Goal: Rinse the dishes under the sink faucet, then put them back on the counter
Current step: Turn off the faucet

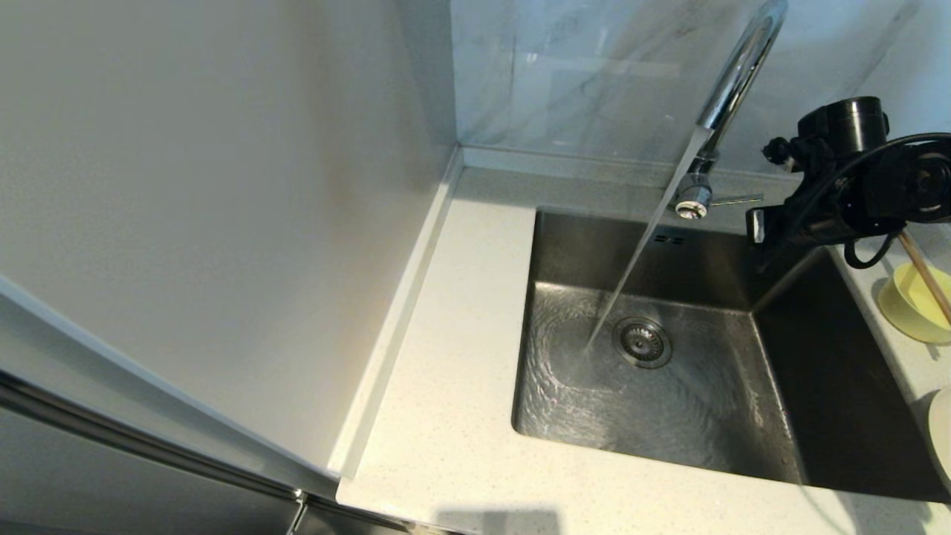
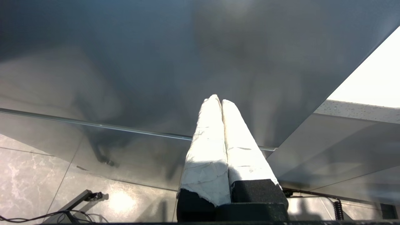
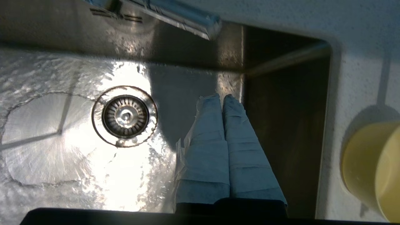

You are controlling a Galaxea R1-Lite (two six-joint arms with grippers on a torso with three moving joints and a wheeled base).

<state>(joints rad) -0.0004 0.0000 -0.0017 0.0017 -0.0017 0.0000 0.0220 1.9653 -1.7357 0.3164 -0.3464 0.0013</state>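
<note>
1. Head view: water ran from the chrome faucet [image 1: 732,82] in a slanted stream and struck the floor of the steel sink [image 1: 579,401] just left of the round drain strainer [image 1: 642,342], spreading in ripples across the basin floor.
2. The faucet's thin side lever [image 1: 737,199] stuck out to the right at the base, on the speckled bench [image 1: 446,416] behind the sink.
3. The right arm [image 1: 854,178] hung over the sink's far right corner, black and cabled; its fingers did not show in this view.
4. On the bench to the right of the sink stood the pale yellow bowl [image 1: 910,306] with the brown chopsticks [image 1: 925,276] leaning in it, and nearer the robot the edge of the cream plate [image 1: 942,438] showed at the frame border.
5. Left wrist view: the left gripper [image 2: 220,100] was parked low beside a grey cabinet front [image 2: 156,62], above a marbled floor [image 2: 25,168], its white-wrapped fingers pressed together with nothing between them.
6. Right wrist view: the right gripper [image 3: 222,97] pointed down into the sink [image 3: 281,125], beside the drain strainer [image 3: 125,115] and near the sink's corner, fingers closed and empty.
7. The bowl [image 3: 372,168] sat on the bench [image 3: 350,62] beyond the sink's rim, apart from the gripper.
</note>
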